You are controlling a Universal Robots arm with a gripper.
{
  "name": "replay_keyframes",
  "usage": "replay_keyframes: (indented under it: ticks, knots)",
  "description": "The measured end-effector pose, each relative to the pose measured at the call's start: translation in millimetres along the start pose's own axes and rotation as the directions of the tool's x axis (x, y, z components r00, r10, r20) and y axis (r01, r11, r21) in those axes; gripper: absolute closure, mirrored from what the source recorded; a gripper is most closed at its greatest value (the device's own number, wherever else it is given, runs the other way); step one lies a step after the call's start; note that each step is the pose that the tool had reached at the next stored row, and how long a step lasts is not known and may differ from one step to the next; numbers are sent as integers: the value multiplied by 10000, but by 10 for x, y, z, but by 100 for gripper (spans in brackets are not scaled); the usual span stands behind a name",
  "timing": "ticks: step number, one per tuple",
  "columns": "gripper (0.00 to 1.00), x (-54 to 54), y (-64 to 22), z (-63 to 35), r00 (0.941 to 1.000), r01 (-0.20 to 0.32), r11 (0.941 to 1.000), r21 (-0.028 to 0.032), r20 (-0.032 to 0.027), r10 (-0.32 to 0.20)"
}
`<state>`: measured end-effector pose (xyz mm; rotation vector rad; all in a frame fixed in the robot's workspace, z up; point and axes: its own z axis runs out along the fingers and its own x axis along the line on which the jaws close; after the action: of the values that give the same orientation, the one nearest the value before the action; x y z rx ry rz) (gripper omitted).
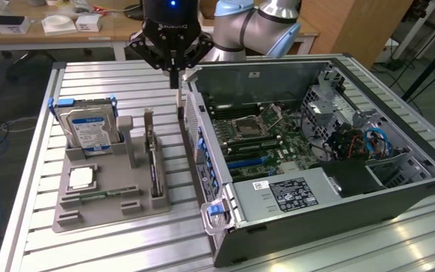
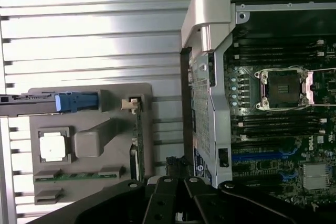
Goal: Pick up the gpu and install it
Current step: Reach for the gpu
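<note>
One gripper [image 1: 174,79], clenched shut on nothing, hung high, apparently just beyond the tray's [image 1: 89,218] end, w/ the gpu [image 1: 154,164] parked edge-up in a slot of that tray, top edge free for pinching.

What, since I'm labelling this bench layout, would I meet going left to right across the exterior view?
hard drive → gpu, standing on edge → CPU socket on the motherboard → blue cables. The gripper is left out, as it overlaps the gpu's place in the order.
</note>
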<state>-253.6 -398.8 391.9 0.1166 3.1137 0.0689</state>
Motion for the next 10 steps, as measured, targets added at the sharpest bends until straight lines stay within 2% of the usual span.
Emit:
replay_keyframes:
  ticks: [10]
  knots:
    - [89,78,-6,-2,10000,0,10000,0,0,0]
